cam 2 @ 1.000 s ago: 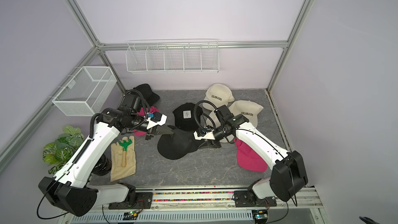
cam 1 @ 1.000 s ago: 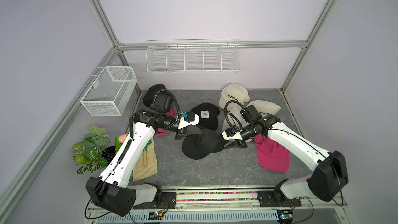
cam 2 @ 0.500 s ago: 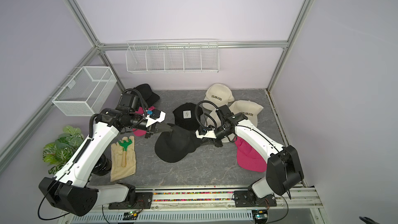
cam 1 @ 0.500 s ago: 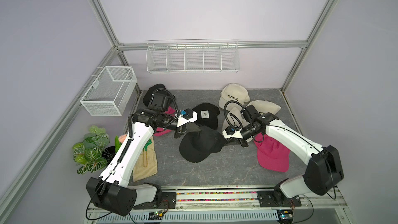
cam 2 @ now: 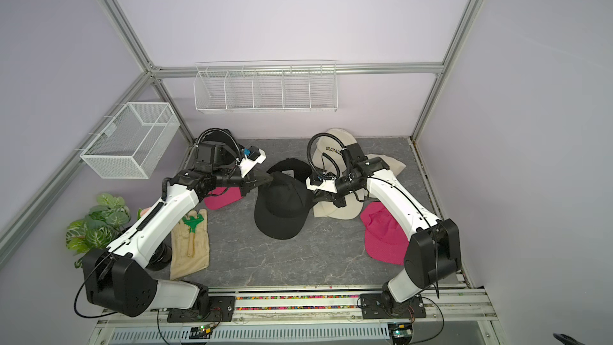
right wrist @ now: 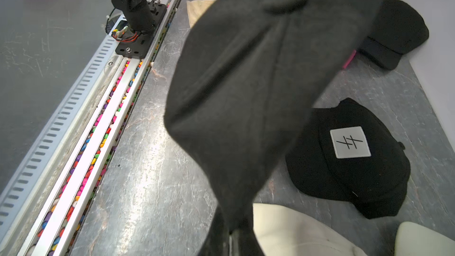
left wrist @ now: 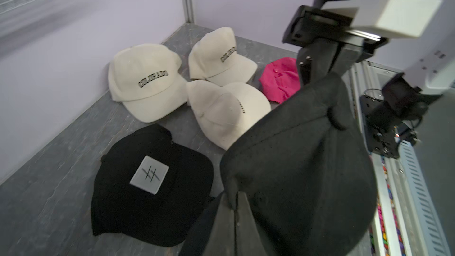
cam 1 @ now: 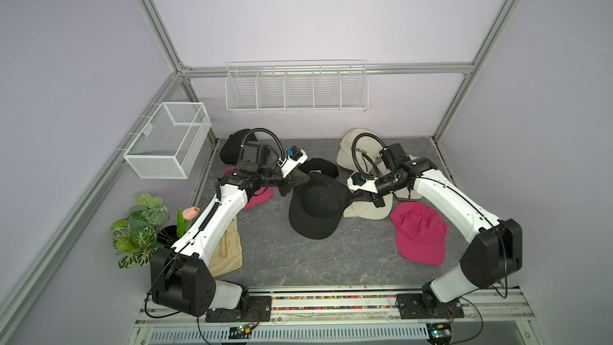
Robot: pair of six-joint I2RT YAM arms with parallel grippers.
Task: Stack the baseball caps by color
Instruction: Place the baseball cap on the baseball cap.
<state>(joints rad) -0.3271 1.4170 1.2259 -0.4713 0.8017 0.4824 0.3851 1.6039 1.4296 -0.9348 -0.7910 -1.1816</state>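
A plain black baseball cap (cam 1: 315, 207) (cam 2: 282, 207) hangs stretched between both grippers above the mat's middle. My left gripper (cam 1: 303, 179) (left wrist: 235, 200) is shut on one edge of its crown (left wrist: 307, 156). My right gripper (cam 1: 353, 197) (right wrist: 236, 227) is shut on the opposite edge (right wrist: 246, 82). Just behind lies the black cap with a white patch (left wrist: 152, 188) (right wrist: 357, 168). A third black cap (right wrist: 394, 30) sits in the back left corner. Three cream caps (left wrist: 147, 80) (left wrist: 221, 55) (left wrist: 226, 112) cluster at the back right. One pink cap (cam 1: 419, 237) lies front right, another (cam 1: 258, 195) under my left arm.
A wire basket (cam 1: 169, 141) hangs on the left wall and a wire shelf (cam 1: 295, 87) on the back wall. A potted plant (cam 1: 142, 227) and a beige glove (cam 2: 190, 247) with a green tool lie at the front left. The arms' rail (cam 1: 331, 300) runs along the front.
The right gripper has closed on the plain black cap's edge. Both arms have carried the cap slightly toward the patch cap.
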